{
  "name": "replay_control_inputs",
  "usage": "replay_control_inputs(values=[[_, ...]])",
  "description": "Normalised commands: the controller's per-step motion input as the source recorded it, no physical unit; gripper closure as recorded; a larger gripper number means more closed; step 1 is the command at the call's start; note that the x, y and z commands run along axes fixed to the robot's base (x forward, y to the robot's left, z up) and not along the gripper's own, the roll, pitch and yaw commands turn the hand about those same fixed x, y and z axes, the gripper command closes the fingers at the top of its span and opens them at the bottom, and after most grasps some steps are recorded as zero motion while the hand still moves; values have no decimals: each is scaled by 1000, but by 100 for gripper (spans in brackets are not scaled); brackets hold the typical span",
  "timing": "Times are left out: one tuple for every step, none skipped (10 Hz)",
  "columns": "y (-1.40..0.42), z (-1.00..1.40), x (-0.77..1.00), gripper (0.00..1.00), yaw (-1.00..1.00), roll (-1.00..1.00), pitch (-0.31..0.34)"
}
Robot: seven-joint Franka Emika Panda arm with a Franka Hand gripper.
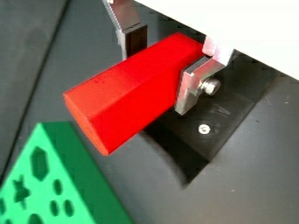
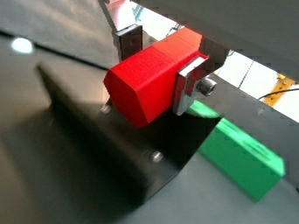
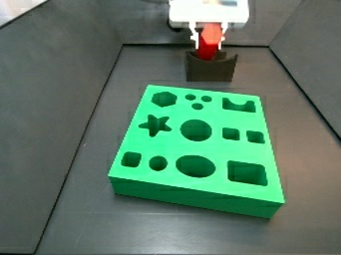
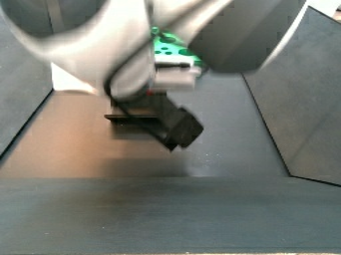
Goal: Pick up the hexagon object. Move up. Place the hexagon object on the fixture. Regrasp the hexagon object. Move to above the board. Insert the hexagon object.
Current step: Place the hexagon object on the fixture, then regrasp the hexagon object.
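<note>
I take the board [image 3: 200, 149] as my landmark and read across a side view from its left. On the board's left half I see the hexagon hole [image 3: 164, 98] at the far corner, with the star cut-out nearer me, and nothing sits in either. The hexagon hole is bare, so the insertion is not done.

Beyond the board's far edge, near its middle, stands the fixture [image 3: 210, 68] on the bench [image 3: 80, 169]. The pincer [image 3: 209, 34] hangs directly over it, and the hexagon object [image 3: 209, 42] shows as a red piece reaching down into the fixture's top.

In both wrist views the pincer [image 1: 166, 61] is closed across the hexagon object [image 1: 122, 92], a silver plate pressed flat on one side, the red body sticking out well past the fingers [image 1: 191, 86]. The fixture's dark plate [image 2: 128, 149] lies just under the piece there; I cannot tell whether the two touch.

My reading: the pick-up and the lift are behind me, and I am at the fixture stage, either setting the piece down or already regrasping. I can't settle which from these pictures. Carrying to above the board and inserting are left.
</note>
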Motion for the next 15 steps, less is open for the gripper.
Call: replay_control_inputs(values=[[106, -1000, 177, 100, -54, -187, 0], [91, -785, 144, 100, -51, -158, -1], [75, -695, 100, 100, -48, -105, -1], [58, -695, 86, 100, -45, -103, -1], [56, -696, 85, 100, -45, -103, 0], [-500, -167, 0, 100, 0, 0, 0], [0, 0, 0, 0, 0, 0, 0], [0, 1000, 0, 0, 10, -44, -25], [0, 1000, -8, 0, 20, -35, -19], [-2, 1000, -20, 0, 28, -20, -13], [-9, 1000, -36, 0, 39, 25, 0], [-8, 1000, -43, 0, 39, 39, 6], [-8, 850, -46, 0, 39, 52, 31], [-6, 673, -39, 0, 34, 60, 47], [-5, 433, -37, 0, 22, 61, 68]])
